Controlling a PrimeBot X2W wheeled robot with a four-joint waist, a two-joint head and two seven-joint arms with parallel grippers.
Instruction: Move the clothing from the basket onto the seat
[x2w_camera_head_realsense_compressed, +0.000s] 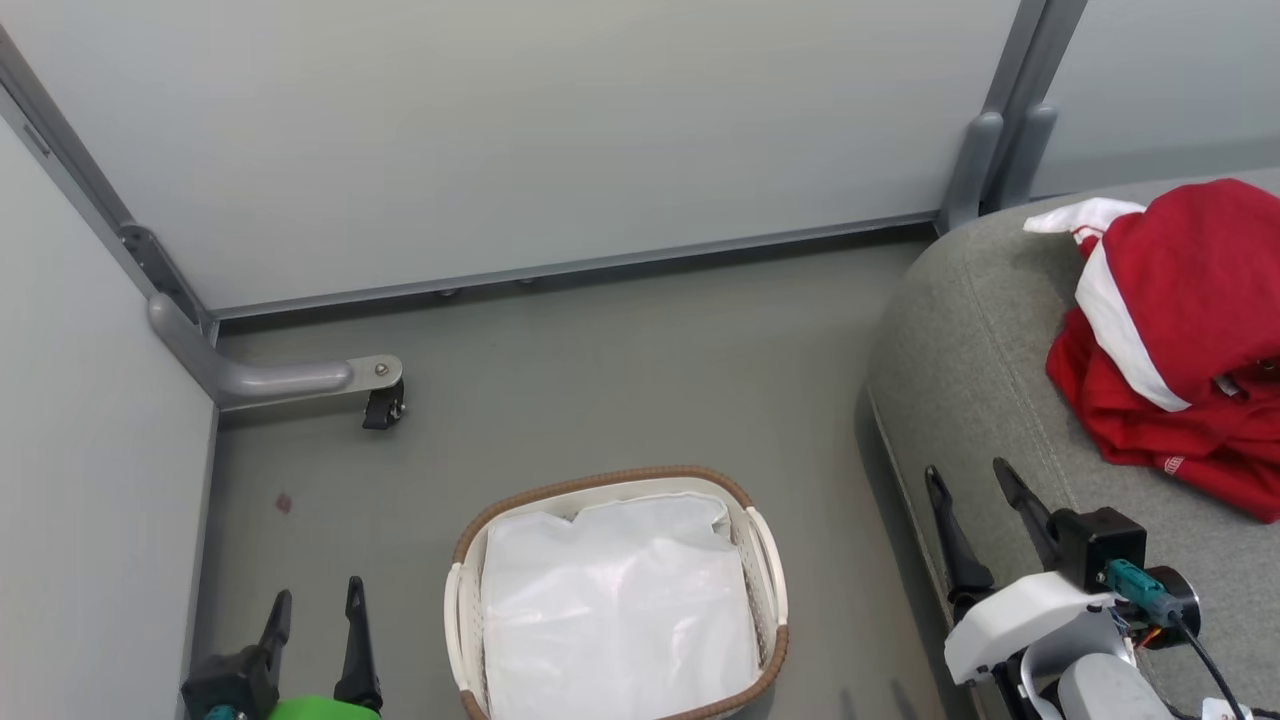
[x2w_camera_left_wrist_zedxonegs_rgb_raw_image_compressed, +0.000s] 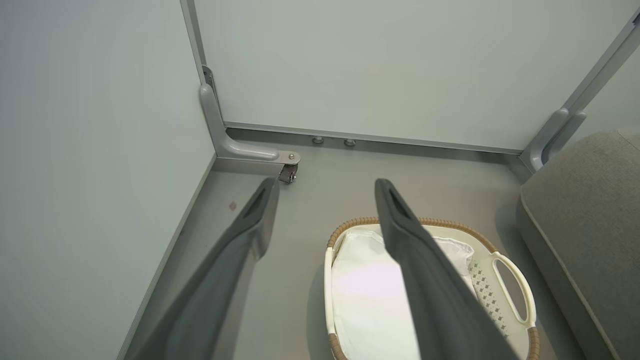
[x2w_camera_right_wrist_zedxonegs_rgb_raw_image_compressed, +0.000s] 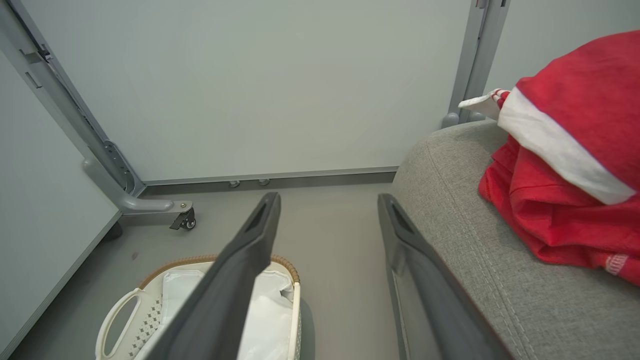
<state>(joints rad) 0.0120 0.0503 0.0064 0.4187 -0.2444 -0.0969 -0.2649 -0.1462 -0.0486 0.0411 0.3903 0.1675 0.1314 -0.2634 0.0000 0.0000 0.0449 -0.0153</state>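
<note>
The red clothing (x2w_camera_head_realsense_compressed: 1185, 340) with white stripes lies bunched on the grey seat (x2w_camera_head_realsense_compressed: 960, 340) at the right; the right wrist view has the clothing (x2w_camera_right_wrist_zedxonegs_rgb_raw_image_compressed: 575, 175) on the seat (x2w_camera_right_wrist_zedxonegs_rgb_raw_image_compressed: 475, 250) too. On the floor stands the basket (x2w_camera_head_realsense_compressed: 765, 560), with just its white liner inside. My left gripper (x2w_camera_head_realsense_compressed: 318, 600) hangs open to the left of the basket, nothing between its fingers. My right gripper (x2w_camera_head_realsense_compressed: 970, 480) is open above the seat's near edge, apart from the clothing. In the left wrist view the open left gripper (x2w_camera_left_wrist_zedxonegs_rgb_raw_image_compressed: 325, 187) points over the basket (x2w_camera_left_wrist_zedxonegs_rgb_raw_image_compressed: 505, 270) and the floor.
Pale partition panels (x2w_camera_head_realsense_compressed: 500, 130) close off the back and left. A grey panel foot with a black caster (x2w_camera_head_realsense_compressed: 383, 405) stands on the floor at the left. Grey floor (x2w_camera_head_realsense_compressed: 620, 370) lies between basket, panels and seat.
</note>
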